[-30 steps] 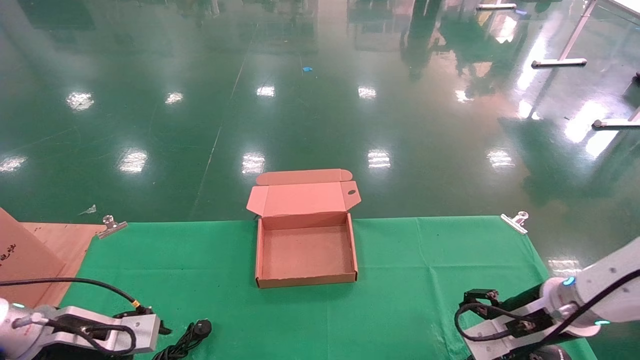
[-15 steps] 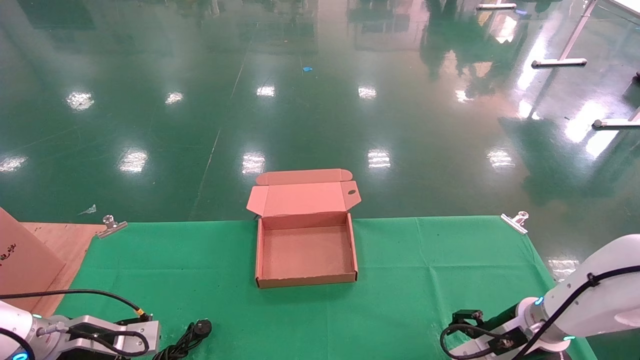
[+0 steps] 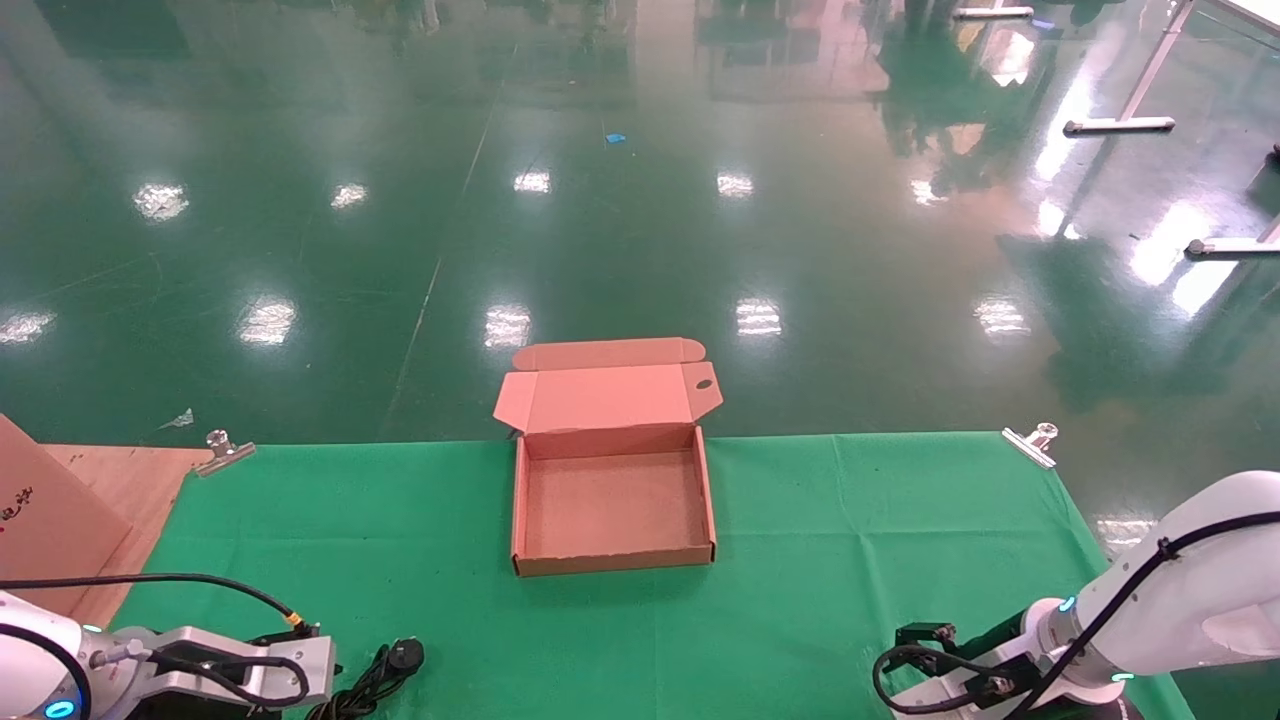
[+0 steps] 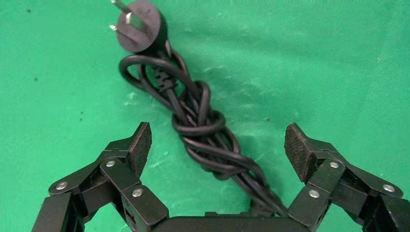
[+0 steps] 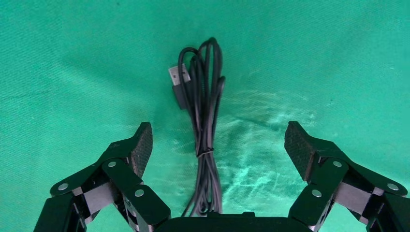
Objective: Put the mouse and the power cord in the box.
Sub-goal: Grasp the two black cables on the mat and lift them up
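both grippers spread wide over their cables, box empty

the box (image 3: 612, 500) sits open at the middle of the head view, on the far half of the green-covered worktop (image 3: 850, 540), its lid folded back past the worktop's far edge. its inside shows only bare brown cardboard.

at the lower left of the head view the left arm hangs low over the near edge, and the power cord (image 3: 375, 680) lies just to its right, the round plug toward the box. in the left wrist view the left gripper (image 4: 217, 147) has its fingers wide apart, one pad on either side of the knotted bundle of the power cord (image 4: 198, 121), neither pad touching it. the plug with its metal prongs lies at the upper left of that frame.

at the lower right of the head view the right arm is bent low near the worktop's edge. in the right wrist view the right gripper (image 5: 217, 145) is likewise spread wide, straddling a thin bundled cable (image 5: 205, 125) with a flat usb plug at its end. the pads stand clear of the cable. the mouse's body does not show in any view.
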